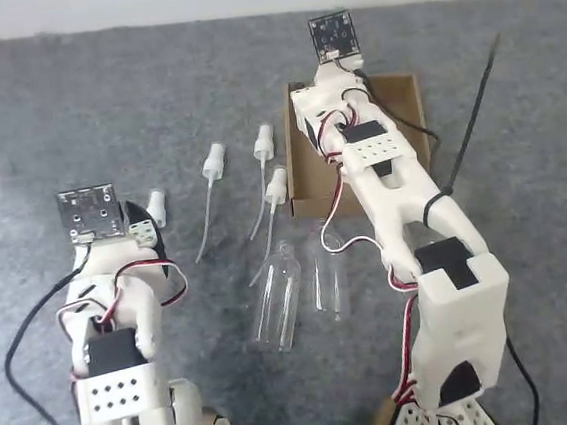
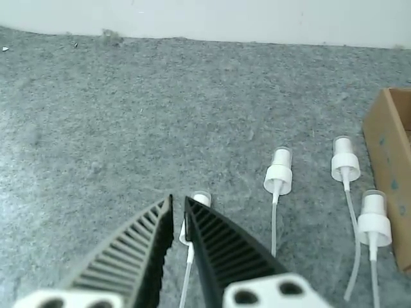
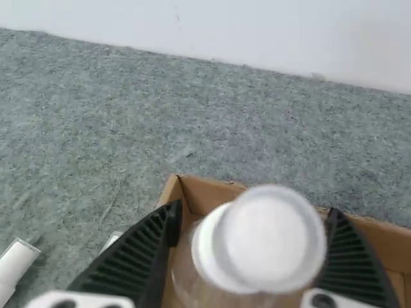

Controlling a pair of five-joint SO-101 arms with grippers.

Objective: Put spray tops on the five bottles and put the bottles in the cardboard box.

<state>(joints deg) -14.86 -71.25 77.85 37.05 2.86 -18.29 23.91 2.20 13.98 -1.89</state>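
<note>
The carpet point(image 1: 73, 112) is grey, rough, matt cloth. The box point(image 1: 405, 95) is matt brown cardboard. The bottle point(image 3: 185, 282) is clear glossy plastic, and its spray top point(image 3: 260, 237) is smooth white plastic. The arms point(image 1: 451, 287) are matt white plastic.

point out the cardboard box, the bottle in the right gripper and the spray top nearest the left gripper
cardboard box point(image 1: 308, 182): high view, bare part near its left edge
bottle point(image 3: 266, 237): right wrist view, top of its white cap
spray top point(image 2: 201, 198): left wrist view, its head
</note>
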